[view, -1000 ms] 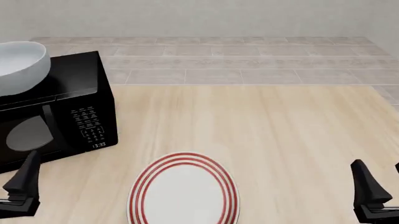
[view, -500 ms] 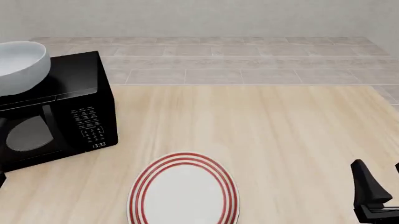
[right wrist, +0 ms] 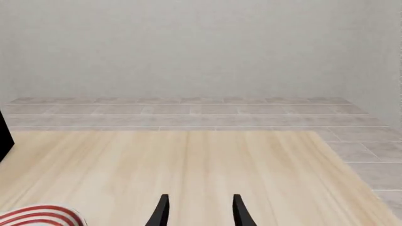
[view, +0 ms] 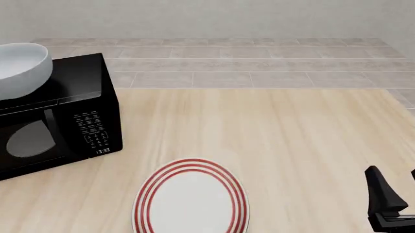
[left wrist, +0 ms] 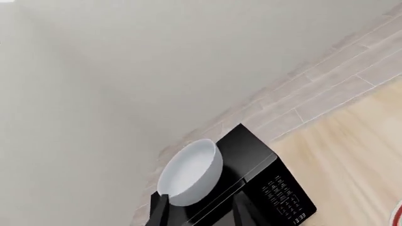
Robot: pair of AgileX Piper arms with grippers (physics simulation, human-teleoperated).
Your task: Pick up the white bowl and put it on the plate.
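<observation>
The right gripper (right wrist: 197,212) has its 2 fingers apart with nothing between them, above bare table (view: 292,136); in the front view it (view: 392,204) stands at the near right edge, well to the right of the plate (view: 191,196). The left gripper (left wrist: 197,212) also has its 2 fingers apart and empty, touching nothing.

The white bowl (view: 23,68) sits upright on top of the microwave (view: 61,116), which stands behind and left of the plate. The plate lies flat on the light wood table. Beyond the table are a grey tiled floor (view: 259,63) and a plain pale wall (view: 207,19).

The left wrist view shows the white bowl (left wrist: 190,172) and the microwave (left wrist: 251,188); the right wrist view shows only a sliver of the plate (right wrist: 41,215). The front view omits the left gripper.
</observation>
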